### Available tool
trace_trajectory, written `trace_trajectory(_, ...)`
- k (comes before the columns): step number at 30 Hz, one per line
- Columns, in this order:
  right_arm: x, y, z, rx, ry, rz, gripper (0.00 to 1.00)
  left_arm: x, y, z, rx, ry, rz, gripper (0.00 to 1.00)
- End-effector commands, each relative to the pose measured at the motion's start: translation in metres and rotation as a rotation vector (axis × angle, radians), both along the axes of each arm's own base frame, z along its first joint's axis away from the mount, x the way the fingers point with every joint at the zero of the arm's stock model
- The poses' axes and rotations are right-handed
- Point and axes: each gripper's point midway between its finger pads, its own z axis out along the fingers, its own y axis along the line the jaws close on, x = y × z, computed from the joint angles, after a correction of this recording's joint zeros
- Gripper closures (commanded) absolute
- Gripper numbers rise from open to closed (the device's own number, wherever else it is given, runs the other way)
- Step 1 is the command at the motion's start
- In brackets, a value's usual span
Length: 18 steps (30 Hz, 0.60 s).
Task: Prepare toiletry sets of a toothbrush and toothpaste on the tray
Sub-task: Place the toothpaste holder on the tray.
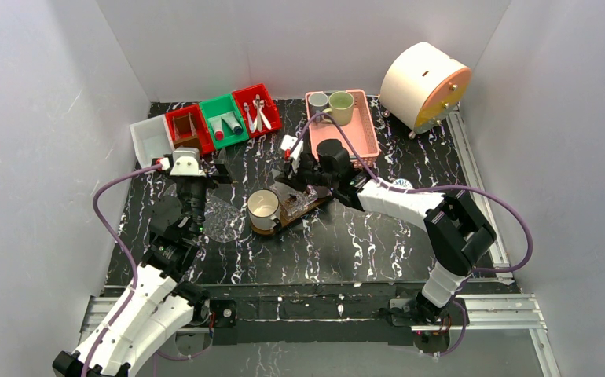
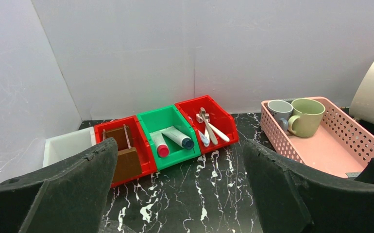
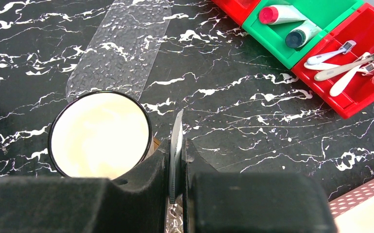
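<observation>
Mira: Why are the fingers of the right gripper [image 3: 176, 151] pressed so tightly together?

Jon: They are clamped on the thin edge of a clear plastic bag [image 3: 177, 127], just beside the mug [image 3: 100, 133]. Such a film probably slips out of a loose grip.

Mira: And where does the mug stand?

Jon: On the left end of the tray [image 1: 293, 214], in the middle of the table. The bag seems to lie over the other end.

Mira: Does the left gripper [image 2: 180, 155] hold anything?

Jon: Nothing. Its fingers stand wide apart. It faces the green bin [image 2: 163, 116] with the tubes [image 2: 175, 138] and the red bin [image 2: 224, 116] with the toothbrushes [image 2: 213, 130]. It is likely ready to fetch from there, because no brush or tube can be seen on the tray.
</observation>
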Motion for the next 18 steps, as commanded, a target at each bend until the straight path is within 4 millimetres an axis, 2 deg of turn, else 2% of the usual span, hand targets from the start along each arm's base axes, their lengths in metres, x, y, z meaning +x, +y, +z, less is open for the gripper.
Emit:
trace_trajectory(1,-0.002,0.002,0.024,0.058,-0.046,0.004,0.87,-0.002,0.003,0.008,-0.012,-0.033,0.009,0.02)
trace_trajectory(18,-0.009,-0.001,0.064,0.121,-0.090,0.019,0.59,-0.001,0.002,0.006,-0.008,-0.027,0.002,0.02)
